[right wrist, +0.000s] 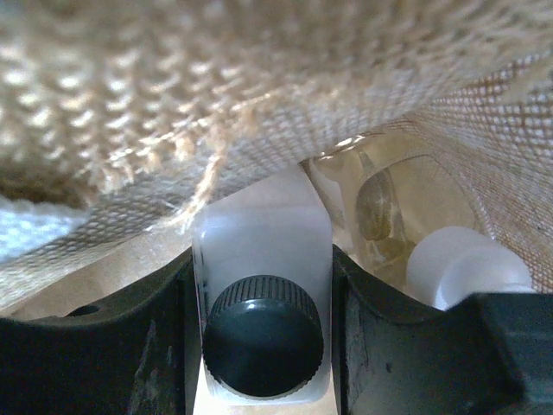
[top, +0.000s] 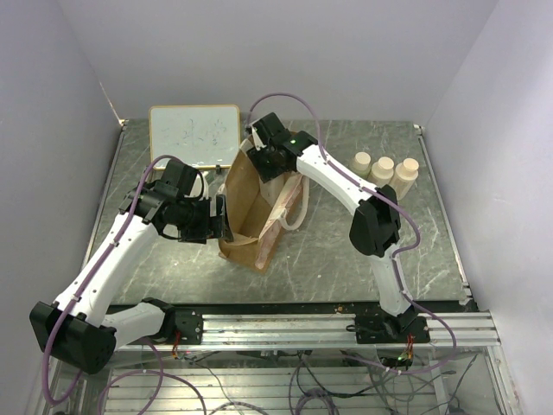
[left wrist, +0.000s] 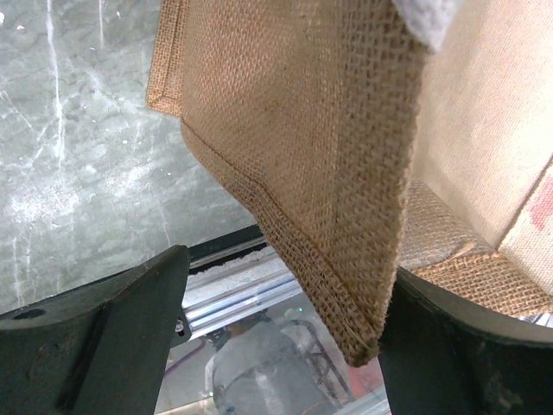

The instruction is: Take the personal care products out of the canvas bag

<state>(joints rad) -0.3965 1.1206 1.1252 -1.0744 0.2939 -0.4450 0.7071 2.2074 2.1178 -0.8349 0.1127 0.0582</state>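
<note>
Nearest you, your left gripper (top: 222, 221) stands with its jaws wide apart, straddling the left wall of the canvas bag (top: 235, 194). In the left wrist view the burlap edge hangs between the two fingers (left wrist: 95, 346), close against the right one and well clear of the left. The bag sits mid-table (top: 346, 251), one cream handle (top: 294, 207) draped on the right side.

Farther on, your right gripper (right wrist: 263, 259) reaches into the bag's far end. Its fingers lie against both flanks of the white bottle (right wrist: 259, 225), whose dark cap (right wrist: 263, 333) faces the camera. Just beside it, deeper in the bag, lies the slim amber bottle (right wrist: 380, 207) with its white top (right wrist: 458, 268).

Beyond the bag to the right, three beige bottles (top: 383, 169) stand in a row on the table. A whiteboard (top: 194, 134) rests at the far left.
</note>
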